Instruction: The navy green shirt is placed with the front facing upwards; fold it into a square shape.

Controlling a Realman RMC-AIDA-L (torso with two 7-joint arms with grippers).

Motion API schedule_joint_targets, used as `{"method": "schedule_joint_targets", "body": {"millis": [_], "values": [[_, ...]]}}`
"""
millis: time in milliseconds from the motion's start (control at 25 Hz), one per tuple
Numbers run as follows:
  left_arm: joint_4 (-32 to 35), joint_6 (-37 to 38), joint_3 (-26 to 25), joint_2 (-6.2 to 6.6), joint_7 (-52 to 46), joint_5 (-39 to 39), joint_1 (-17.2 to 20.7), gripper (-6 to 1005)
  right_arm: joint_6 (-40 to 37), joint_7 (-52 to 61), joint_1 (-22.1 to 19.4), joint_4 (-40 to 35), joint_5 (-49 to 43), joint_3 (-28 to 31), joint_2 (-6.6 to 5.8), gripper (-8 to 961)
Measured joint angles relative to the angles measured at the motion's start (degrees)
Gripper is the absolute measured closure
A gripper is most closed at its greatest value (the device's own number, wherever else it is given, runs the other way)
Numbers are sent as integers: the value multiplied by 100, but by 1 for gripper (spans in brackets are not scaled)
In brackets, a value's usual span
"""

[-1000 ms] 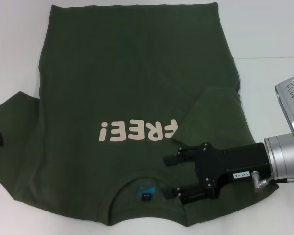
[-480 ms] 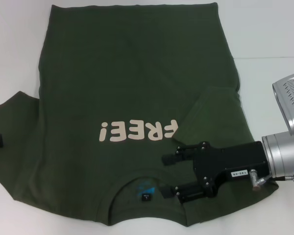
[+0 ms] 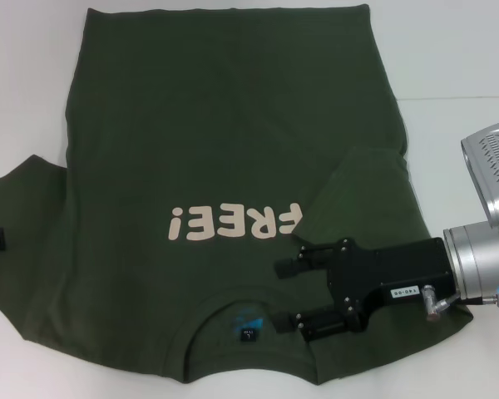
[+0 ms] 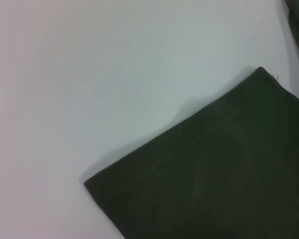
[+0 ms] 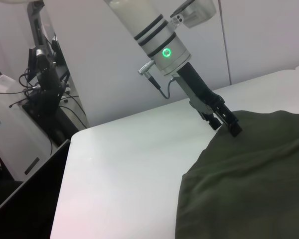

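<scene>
Navy green shirt [image 3: 224, 158] lies spread on the white bench [image 3: 466, 58], front side up, with the cream "FREE!" lettering [image 3: 233, 223] on the chest and the round neck with its small blue label [image 3: 248, 329] at the near edge. The sleeve on the robot's right is already folded over the body and makes a slanted flap [image 3: 362, 187] next to the lettering. The other sleeve [image 3: 21, 224] is spread flat toward the robot's left.

Right tool [image 3: 284, 295] is over the shirt between the lettering and the collar, with its two black fingers [image 3: 293, 266] apart and nothing between them. Left tool [image 5: 228, 124] stands at the outer edge of the left sleeve; the head view shows only a black tip of it there. This tool is open.
</scene>
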Motion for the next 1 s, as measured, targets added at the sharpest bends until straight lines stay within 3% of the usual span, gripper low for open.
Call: {"method": "schedule_joint_targets", "body": {"millis": [1000], "values": [[-9, -17, 91, 0, 6, 2, 17, 80, 23, 0, 10, 9, 0, 0, 0, 119]]}}
